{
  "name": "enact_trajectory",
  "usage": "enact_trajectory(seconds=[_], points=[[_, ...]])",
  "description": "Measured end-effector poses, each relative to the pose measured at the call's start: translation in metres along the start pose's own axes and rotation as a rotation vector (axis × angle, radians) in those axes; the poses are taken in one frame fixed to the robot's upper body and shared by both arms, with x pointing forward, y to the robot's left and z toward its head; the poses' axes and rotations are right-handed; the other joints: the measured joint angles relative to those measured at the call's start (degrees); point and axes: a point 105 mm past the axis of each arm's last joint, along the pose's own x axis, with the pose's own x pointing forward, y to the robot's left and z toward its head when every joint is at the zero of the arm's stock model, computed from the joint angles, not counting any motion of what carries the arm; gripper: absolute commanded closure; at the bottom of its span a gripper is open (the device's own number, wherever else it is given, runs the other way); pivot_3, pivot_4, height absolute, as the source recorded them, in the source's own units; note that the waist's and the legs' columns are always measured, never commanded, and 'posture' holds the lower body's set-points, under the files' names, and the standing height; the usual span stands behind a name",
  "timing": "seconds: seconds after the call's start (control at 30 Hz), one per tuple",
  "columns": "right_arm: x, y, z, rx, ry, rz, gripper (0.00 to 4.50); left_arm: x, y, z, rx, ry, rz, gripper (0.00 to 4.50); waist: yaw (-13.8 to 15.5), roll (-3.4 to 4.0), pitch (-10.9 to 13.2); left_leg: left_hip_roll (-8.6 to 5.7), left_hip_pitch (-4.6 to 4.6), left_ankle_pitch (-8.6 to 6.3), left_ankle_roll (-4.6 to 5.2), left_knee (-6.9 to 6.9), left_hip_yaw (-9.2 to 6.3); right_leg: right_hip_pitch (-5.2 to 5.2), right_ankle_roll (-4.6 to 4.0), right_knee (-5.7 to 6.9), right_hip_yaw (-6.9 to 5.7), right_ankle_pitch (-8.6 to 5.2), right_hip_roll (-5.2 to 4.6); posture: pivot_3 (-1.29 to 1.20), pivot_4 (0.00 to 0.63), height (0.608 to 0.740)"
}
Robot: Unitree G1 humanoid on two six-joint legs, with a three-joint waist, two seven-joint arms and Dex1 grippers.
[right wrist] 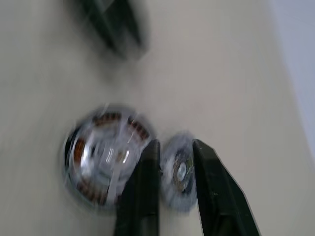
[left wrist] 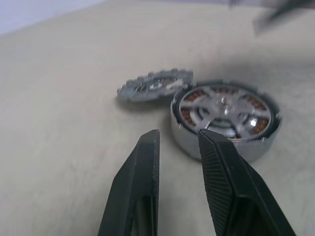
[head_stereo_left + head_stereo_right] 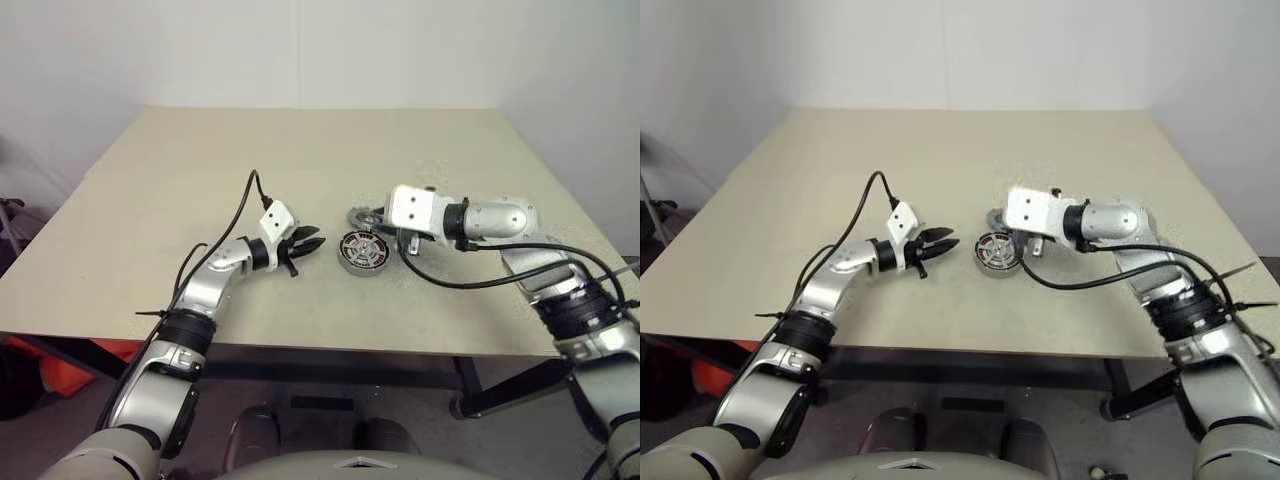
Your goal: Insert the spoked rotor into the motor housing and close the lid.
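Note:
The motor housing point(image 2: 263, 145) sits on the table with the spoked rotor point(image 2: 224, 105) lying inside it, copper windings showing between the spokes. Just behind it, the toothed grey lid point(image 2: 155, 86) lies on the table, touching the housing's edge. My left gripper point(image 2: 179, 133) is level with the housing's near side and a short way off, open, with nothing between its fingers. My right gripper point(image 1: 174, 142) hangs above the lid point(image 1: 179, 169), open, and the lid shows through the gap between its fingers. In the head view the housing point(image 3: 362, 250) lies between the two grippers.
The beige table point(image 3: 200, 160) stretches wide to the far side and to the left. Black cables loop from both wrists over the tabletop near the housing. A white wall stands behind the table.

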Motion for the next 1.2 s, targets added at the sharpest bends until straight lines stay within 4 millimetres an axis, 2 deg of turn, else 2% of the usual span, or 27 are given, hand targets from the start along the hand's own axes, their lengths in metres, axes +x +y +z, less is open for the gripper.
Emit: enact_trajectory(seconds=[0.03,0.2,0.33,0.47,0.6,0.77,1.0,1.2], points=[[0.001,0.0,-0.006,-0.07,0.034,0.04,2.28,0.0,0.0,0.0,0.001,-0.002,0.0,3.17,0.0,0.0,0.0,0.0,0.0,-0.01,0.02,0.04,0.0,-0.01,-0.01,0.03,0.0,0.01,-0.01,0.0,0.0,0.74],[0.002,-0.002,-0.021,-0.337,0.127,0.207,2.28,0.008,-0.008,0.002,-0.004,-0.007,-0.035,3.17,-1.1,0.0,0.0,0.07,-0.15,-0.14,0.26,0.38,0.0,-0.04,-0.04,0.14,-0.04,0.02,0.01,0.0,0.0,0.74],[0.008,0.007,-0.032,-0.466,0.159,0.338,2.28,0.009,-0.013,-0.001,0.003,0.019,-0.068,3.17,-1.6,-0.01,0.0,0.11,-0.32,-0.37,0.64,0.85,0.02,-0.04,-0.05,0.24,-0.04,0.02,-0.03,0.0,0.0,0.74],[0.02,0.016,-0.038,-0.523,0.16,0.401,2.28,0.009,-0.015,-0.002,0.006,0.027,-0.076,3.17,-1.7,-0.03,0.0,0.1,-0.28,-0.37,0.63,0.89,0.02,-0.05,-0.06,0.38,-0.04,0.03,-0.04,0.0,0.0,0.74],[0.034,0.015,-0.037,-0.55,0.154,0.402,2.28,0.007,-0.016,-0.003,0.005,0.032,-0.074,3.17,-1.9,-0.03,0.0,0.12,-0.26,-0.35,0.6,0.9,0.02,-0.1,-0.07,0.51,-0.03,0.02,-0.03,0.0,0.0,0.74],[0.042,0.007,-0.035,-0.571,0.154,0.372,2.28,0.003,-0.018,-0.008,-0.008,0.044,-0.068,3.17,-2.3,-0.04,0.0,0.11,-0.28,-0.35,0.6,0.91,0.02,-0.1,-0.07,0.5,-0.03,0.02,-0.03,0.0,0.0,0.74],[0.049,0.015,-0.038,-0.582,0.143,0.392,2.28,0.001,-0.016,-0.007,0.004,0.042,-0.049,3.17,-2.8,-0.05,0.0,0.11,-0.27,-0.36,0.6,0.91,0.02,-0.09,-0.07,0.51,-0.03,0.02,-0.03,0.0,0.0,0.74],[0.05,0.014,-0.035,-0.594,0.126,0.382,4.14,0.0,-0.014,-0.007,0.006,0.043,-0.033,3.17,-3.0,-0.06,0.0,0.14,-0.15,-0.36,0.6,0.91,0.02,0.0,-0.08,0.52,-0.02,0.02,0.0,0.0,0.0,0.74]])
